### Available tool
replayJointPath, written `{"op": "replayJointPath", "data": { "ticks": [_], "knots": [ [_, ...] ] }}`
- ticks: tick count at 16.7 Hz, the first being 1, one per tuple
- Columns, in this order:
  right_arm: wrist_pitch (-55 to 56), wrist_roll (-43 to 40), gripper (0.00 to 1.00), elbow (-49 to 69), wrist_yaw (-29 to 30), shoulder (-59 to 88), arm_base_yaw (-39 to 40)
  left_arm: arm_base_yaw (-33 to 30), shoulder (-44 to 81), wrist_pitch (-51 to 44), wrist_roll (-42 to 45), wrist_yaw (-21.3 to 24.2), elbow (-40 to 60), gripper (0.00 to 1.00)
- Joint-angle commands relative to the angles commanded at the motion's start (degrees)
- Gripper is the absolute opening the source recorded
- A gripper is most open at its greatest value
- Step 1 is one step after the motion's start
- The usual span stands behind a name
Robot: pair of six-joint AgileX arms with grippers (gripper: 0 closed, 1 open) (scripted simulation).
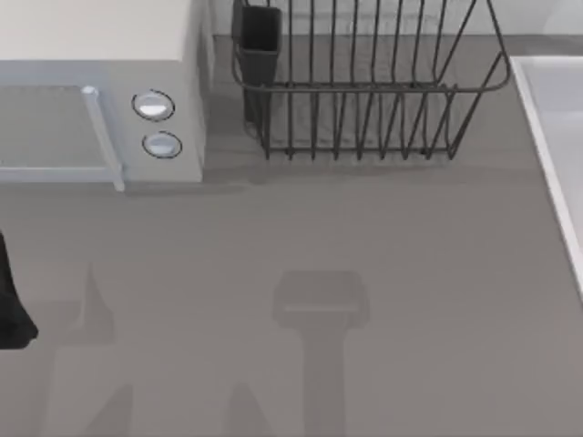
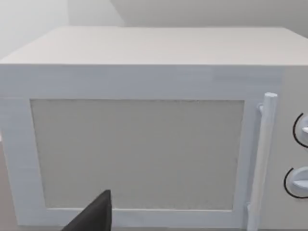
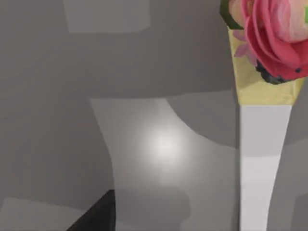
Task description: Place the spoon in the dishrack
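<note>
Left tool (image 2: 94, 216), grip state unclear, faces microwave (image 2: 139, 139); dishrack (image 1: 364, 91) stands beside it.

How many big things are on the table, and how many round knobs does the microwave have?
Microwave: 1
Dishrack: 1
Utensil cup at the dishrack's corner: 1
Round knobs on the microwave: 2
Total: 5

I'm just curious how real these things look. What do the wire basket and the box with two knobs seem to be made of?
The dishrack looks like dark metal wire: thin rods, slight sheen. The microwave looks like pale grey painted metal or plastic, matte, with a smooth handle; I can't tell which.
</note>
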Motion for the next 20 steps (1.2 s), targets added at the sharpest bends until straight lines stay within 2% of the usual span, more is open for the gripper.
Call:
{"op": "replayJointPath", "data": {
  "ticks": [7,20],
  "knots": [
    [3.7,0.0,1.0,-2.2,0.0,2.1,0.0,0.0,0.0,0.0,0.0,0.0,0.0,1.0],
    [3.7,0.0,0.02,-2.2,0.0,2.1,0.0,0.0,0.0,0.0,0.0,0.0,0.0,1.0]
  ]
}}
